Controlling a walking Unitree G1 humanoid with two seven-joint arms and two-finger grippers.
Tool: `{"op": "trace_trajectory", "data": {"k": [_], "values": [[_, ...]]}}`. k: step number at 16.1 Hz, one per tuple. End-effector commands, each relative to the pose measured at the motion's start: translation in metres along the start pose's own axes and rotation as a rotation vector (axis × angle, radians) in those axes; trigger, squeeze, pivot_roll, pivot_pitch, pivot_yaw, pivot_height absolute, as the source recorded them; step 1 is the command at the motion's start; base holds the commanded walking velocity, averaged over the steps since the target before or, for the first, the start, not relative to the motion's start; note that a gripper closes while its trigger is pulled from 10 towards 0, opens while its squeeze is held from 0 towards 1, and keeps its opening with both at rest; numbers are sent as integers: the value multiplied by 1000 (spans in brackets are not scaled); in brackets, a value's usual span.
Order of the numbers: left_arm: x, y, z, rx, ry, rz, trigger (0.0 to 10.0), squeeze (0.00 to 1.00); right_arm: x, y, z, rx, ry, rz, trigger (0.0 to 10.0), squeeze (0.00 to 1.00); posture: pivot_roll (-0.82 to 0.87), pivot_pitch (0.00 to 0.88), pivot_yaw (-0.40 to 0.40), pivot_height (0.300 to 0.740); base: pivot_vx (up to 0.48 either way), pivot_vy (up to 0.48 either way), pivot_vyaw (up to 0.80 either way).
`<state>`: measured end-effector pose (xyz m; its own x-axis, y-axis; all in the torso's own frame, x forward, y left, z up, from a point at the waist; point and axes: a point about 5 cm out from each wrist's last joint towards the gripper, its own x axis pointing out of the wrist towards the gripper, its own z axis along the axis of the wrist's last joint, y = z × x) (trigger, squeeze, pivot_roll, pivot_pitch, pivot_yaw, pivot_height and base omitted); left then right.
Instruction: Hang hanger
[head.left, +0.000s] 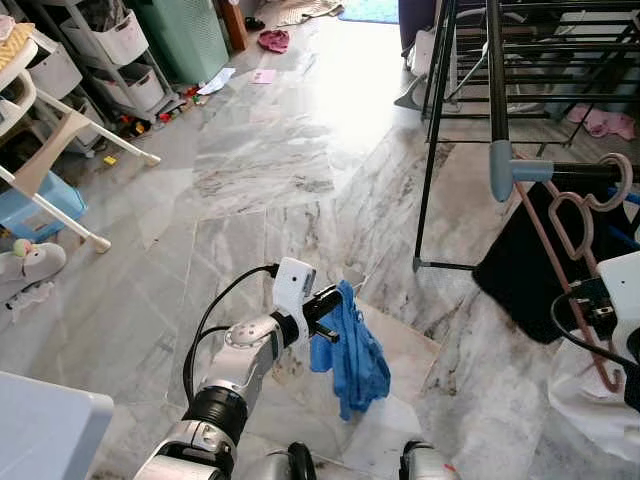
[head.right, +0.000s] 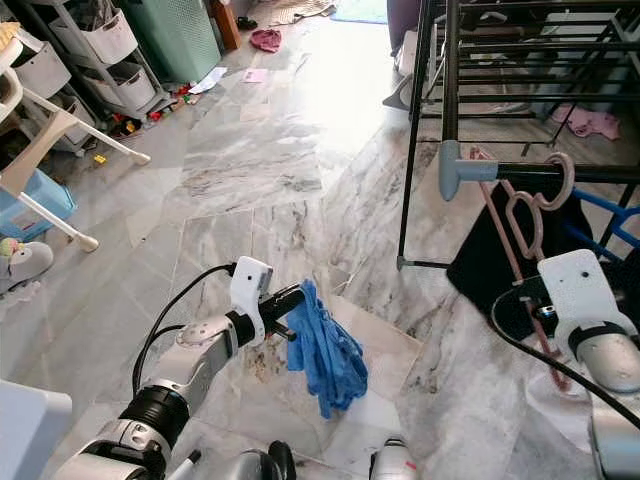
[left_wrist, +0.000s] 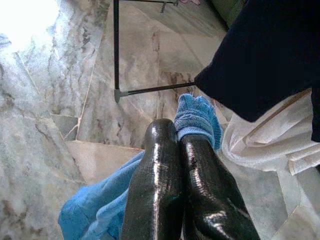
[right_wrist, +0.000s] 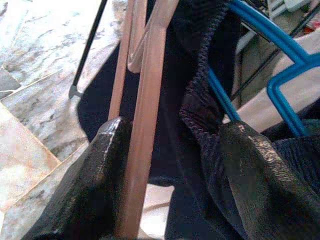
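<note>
Nearest, low in front, the left gripper (left_wrist: 177, 150) has its fingers pressed together on a blue cloth (head.left: 355, 355), which hangs free over the marble floor (head.left: 260, 160). At the right, the right gripper (right_wrist: 165, 165) stands parted: one finger (right_wrist: 95, 175) touches the pink hanger (head.right: 515, 225), a dark garment (right_wrist: 200, 100) lies against the other, and nothing is clamped. The hanger's hook sits over the black rail (head.right: 580, 172) of the drying rack (head.right: 440, 90), beside a blue hanger (right_wrist: 255, 30). Left and far from the rack's foot, open floor runs to the shelving (head.left: 120, 50).
</note>
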<state>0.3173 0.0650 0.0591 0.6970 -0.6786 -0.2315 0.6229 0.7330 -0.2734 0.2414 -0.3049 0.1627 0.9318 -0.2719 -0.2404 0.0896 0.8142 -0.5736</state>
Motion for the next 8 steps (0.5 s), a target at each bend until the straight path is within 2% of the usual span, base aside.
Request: {"op": "trace_trajectory", "data": {"k": [1,2,3,4,8], "values": [[-2,3,-1,14,10,1,10000,0,1,1,-2,16,8,-3,10000,0,-323,201,185,740,0,0,0],[-1,3,-1,15,11,0,10000,0,2,2,-1,17,7,-4,10000,0,-323,201,185,740,0,0,0],[-1,3,-1,15,11,-1,10000,0,4,1,-1,18,9,-5,353,0,-323,200,185,740,0,0,0],[-1,2,-1,14,11,-3,10000,0,8,0,1,22,10,-14,0,0,-322,200,184,740,0,0,0],[-1,3,-1,13,12,0,10000,0,17,2,7,55,-7,-8,0,0,-320,199,180,740,0,0,0]]}}
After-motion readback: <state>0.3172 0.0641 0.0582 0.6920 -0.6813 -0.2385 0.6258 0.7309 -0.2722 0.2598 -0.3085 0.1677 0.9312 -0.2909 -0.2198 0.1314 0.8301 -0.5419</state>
